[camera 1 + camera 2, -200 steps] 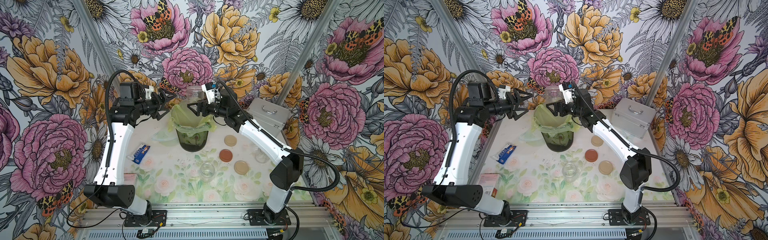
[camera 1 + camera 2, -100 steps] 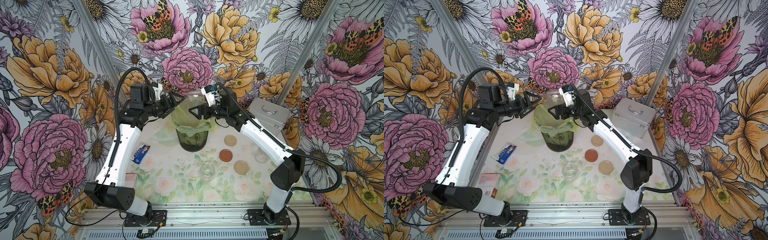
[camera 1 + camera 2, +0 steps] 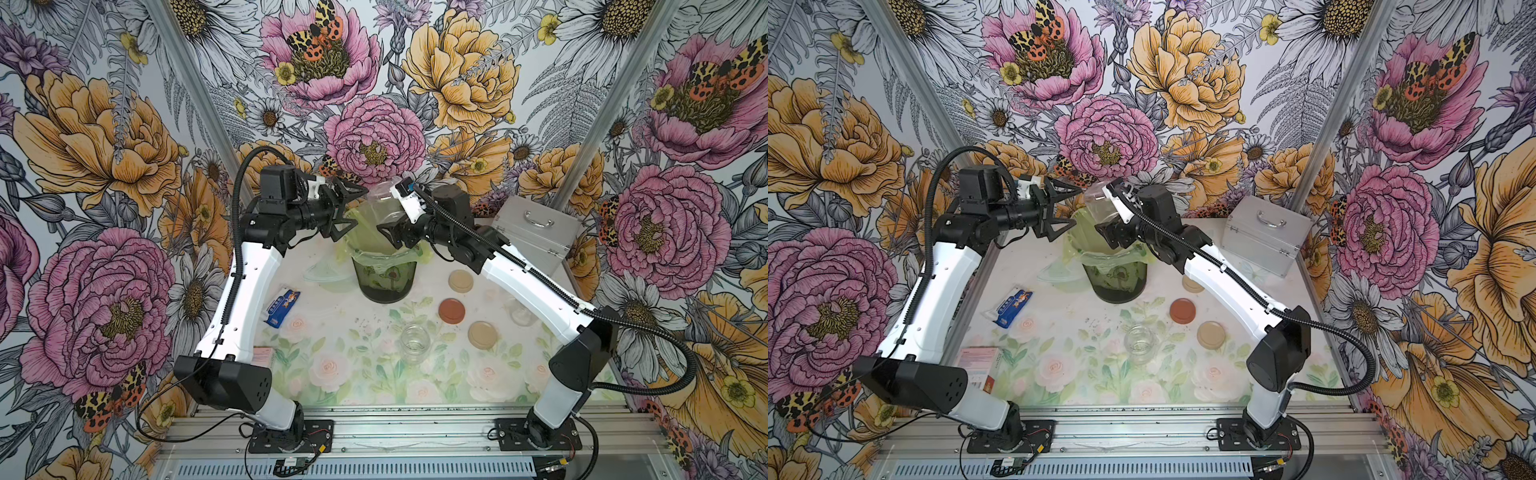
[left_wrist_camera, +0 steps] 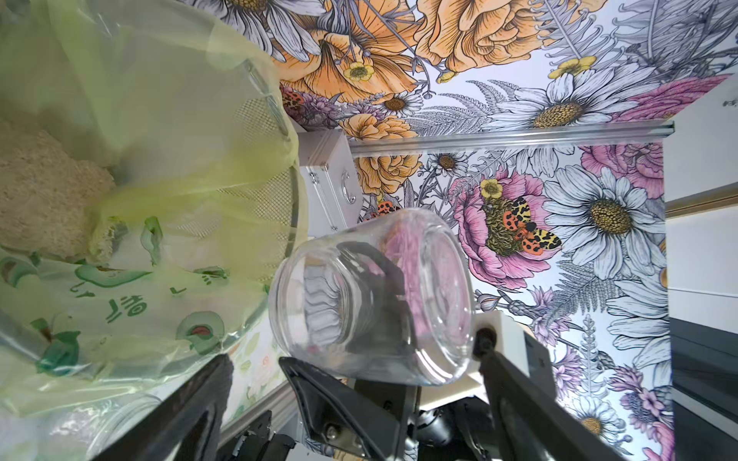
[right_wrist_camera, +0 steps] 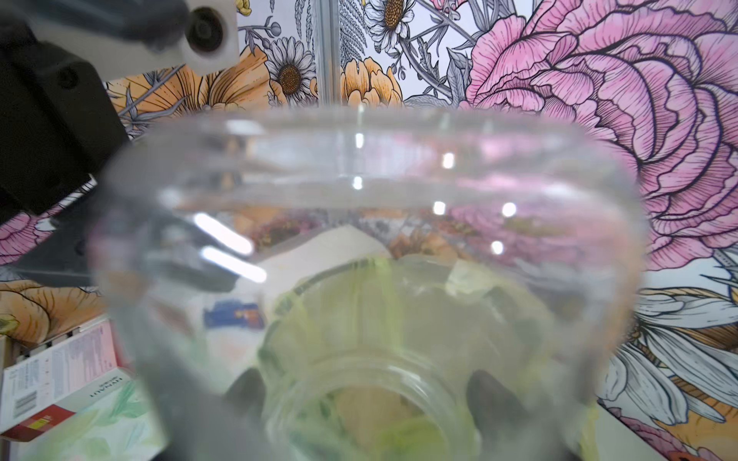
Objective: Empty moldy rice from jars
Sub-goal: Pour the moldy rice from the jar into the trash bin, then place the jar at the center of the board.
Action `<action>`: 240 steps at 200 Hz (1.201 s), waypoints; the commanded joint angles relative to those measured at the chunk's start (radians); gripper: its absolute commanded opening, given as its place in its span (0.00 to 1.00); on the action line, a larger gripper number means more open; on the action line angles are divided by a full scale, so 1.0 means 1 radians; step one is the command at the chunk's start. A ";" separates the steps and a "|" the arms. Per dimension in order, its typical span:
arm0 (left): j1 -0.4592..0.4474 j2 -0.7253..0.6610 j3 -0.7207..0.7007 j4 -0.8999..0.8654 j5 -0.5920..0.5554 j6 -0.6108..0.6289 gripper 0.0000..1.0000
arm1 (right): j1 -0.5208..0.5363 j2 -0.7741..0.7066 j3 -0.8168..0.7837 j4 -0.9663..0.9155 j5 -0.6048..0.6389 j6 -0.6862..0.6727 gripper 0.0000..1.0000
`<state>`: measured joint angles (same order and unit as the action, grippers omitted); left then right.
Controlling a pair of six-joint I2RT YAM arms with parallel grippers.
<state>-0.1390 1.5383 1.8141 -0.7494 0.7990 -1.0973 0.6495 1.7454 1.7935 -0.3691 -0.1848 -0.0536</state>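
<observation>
Above the dark bin (image 3: pixel 384 274) (image 3: pixel 1115 278) lined with a yellow-green bag, my right gripper (image 3: pixel 392 210) (image 3: pixel 1106 212) (image 5: pixel 369 393) is shut on a clear glass jar (image 3: pixel 384 197) (image 3: pixel 1100 203) (image 4: pixel 371 295) (image 5: pixel 359 199). The jar is tipped mouth-down and looks empty. A beige mass of moldy rice (image 4: pixel 44 191) lies inside the bag. My left gripper (image 3: pixel 351 208) (image 3: pixel 1073 206) (image 4: pixel 357 359) is open and holds nothing, level with the jar and just left of it. Two more lidless jars (image 3: pixel 414 338) (image 3: pixel 521 309) stand on the table.
Three loose lids lie right of the bin: a beige lid (image 3: pixel 460 280), a reddish-brown lid (image 3: pixel 452 311) and another beige lid (image 3: pixel 483 334). A silver metal case (image 3: pixel 536 226) stands at the back right. A blue packet (image 3: pixel 282 307) and a pink box (image 3: pixel 978 365) lie at the left.
My left gripper has moved right, closer to the bin and the held jar. The right gripper has kept the jar over the bin, shifting only slightly.
</observation>
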 commanded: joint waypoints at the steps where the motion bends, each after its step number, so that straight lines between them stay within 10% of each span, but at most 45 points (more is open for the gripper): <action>1: 0.016 0.022 0.026 0.031 0.115 -0.146 0.99 | -0.002 -0.039 -0.024 0.170 0.069 -0.078 0.00; 52: 0.069 0.005 0.027 0.033 0.114 0.069 0.99 | -0.029 -0.011 0.018 0.187 -0.023 0.035 0.00; 133: -0.048 -0.114 -0.042 0.047 -0.236 0.577 0.99 | -0.044 0.008 0.142 -0.030 -0.202 0.308 0.00; 240: -0.186 -0.033 -0.062 0.123 -0.257 0.694 0.99 | 0.001 -0.048 0.105 -0.107 -0.247 0.347 0.00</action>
<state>-0.3084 1.4960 1.7500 -0.6510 0.5724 -0.4664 0.6434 1.7584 1.8938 -0.5255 -0.4046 0.2810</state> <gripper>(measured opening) 0.987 0.865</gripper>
